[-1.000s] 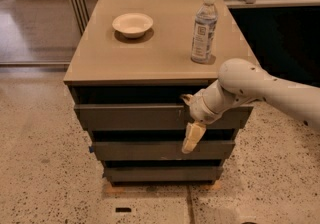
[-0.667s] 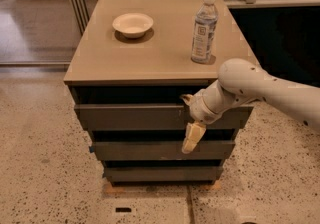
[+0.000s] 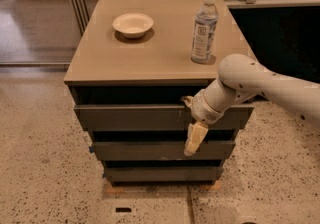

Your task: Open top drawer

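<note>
The top drawer is the widest of three dark grey-brown fronts in a low cabinet. It stands a little out from the cabinet, with a dark gap above its upper edge. My gripper is on a white arm coming in from the right. It sits against the top drawer's front, right of centre, at the upper edge. A cream part of it hangs down over the middle drawer. The bottom drawer is below.
On the tan cabinet top stand a cream bowl at the back left and a clear water bottle at the right. Speckled floor surrounds the cabinet. A metal railing and a dark wall are behind.
</note>
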Controlling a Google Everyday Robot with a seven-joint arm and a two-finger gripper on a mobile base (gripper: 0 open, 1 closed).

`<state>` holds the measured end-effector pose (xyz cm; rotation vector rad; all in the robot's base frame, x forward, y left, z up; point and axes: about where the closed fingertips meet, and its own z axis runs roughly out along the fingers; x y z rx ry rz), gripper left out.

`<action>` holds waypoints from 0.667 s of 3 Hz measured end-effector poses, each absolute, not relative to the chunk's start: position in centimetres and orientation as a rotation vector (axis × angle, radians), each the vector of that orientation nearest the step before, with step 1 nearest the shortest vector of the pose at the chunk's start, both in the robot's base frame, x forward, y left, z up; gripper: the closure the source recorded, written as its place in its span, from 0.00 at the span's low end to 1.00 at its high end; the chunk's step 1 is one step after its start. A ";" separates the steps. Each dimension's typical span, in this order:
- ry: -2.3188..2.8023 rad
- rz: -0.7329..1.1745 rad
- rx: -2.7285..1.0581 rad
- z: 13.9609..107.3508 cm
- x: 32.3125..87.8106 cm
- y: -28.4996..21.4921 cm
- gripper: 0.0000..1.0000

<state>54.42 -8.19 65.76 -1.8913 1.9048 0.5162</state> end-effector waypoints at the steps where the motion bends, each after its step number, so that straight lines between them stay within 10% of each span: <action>1: 1.925 0.603 -1.925 66.3 53.4 -8.0 0.00; 2: 1.922 0.697 -1.955 67.6 51.8 -7.7 0.00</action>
